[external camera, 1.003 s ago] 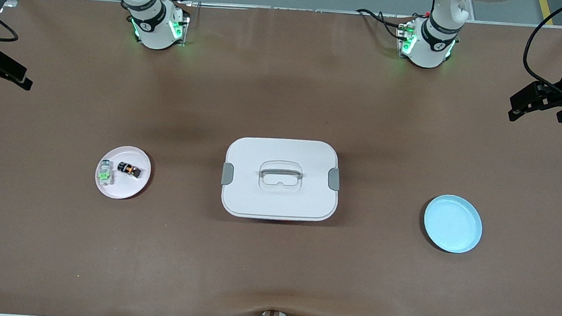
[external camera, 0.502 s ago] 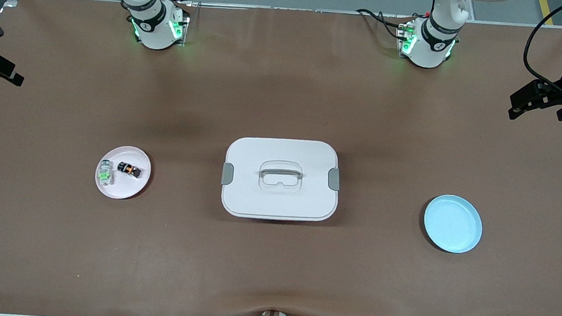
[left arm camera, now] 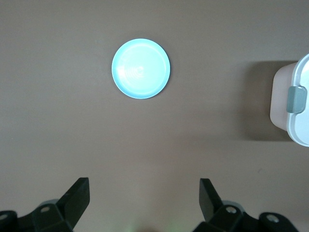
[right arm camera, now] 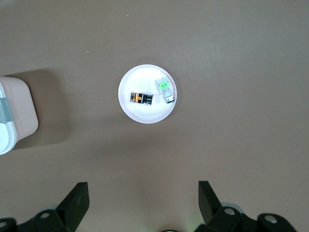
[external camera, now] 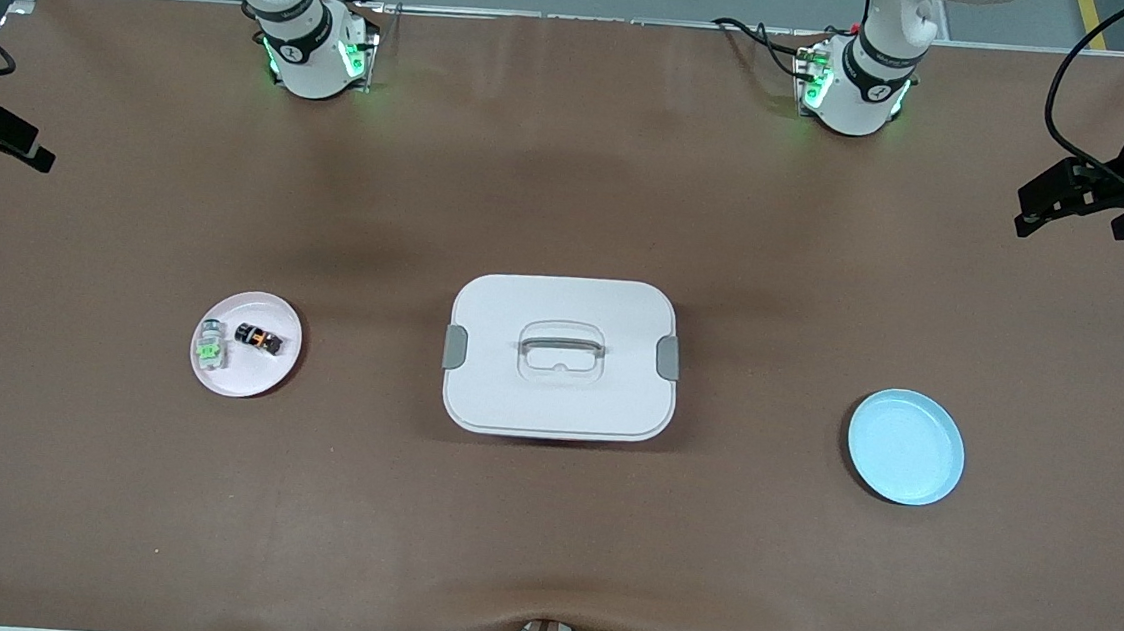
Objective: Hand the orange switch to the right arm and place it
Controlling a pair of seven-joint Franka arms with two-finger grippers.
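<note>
The orange switch [external camera: 258,337] lies on a small pink plate [external camera: 246,378] toward the right arm's end of the table, and also shows in the right wrist view [right arm camera: 141,98]. A clear part with green inside [external camera: 209,352] lies beside it on the plate. My right gripper [external camera: 28,148] is open and empty, high up at that end of the table; in its wrist view [right arm camera: 143,200] the plate [right arm camera: 145,115] is well below it. My left gripper [external camera: 1031,214] is open and empty, high at the left arm's end [left arm camera: 145,198].
A white lidded box [external camera: 555,400] with grey clips and a handle stands mid-table. A light blue empty plate [external camera: 906,446] sits toward the left arm's end, also in the left wrist view [left arm camera: 141,68]. Cables run along the table's near edge.
The right gripper has shifted a little toward its end of the table. The left gripper and the things on the table have barely moved.
</note>
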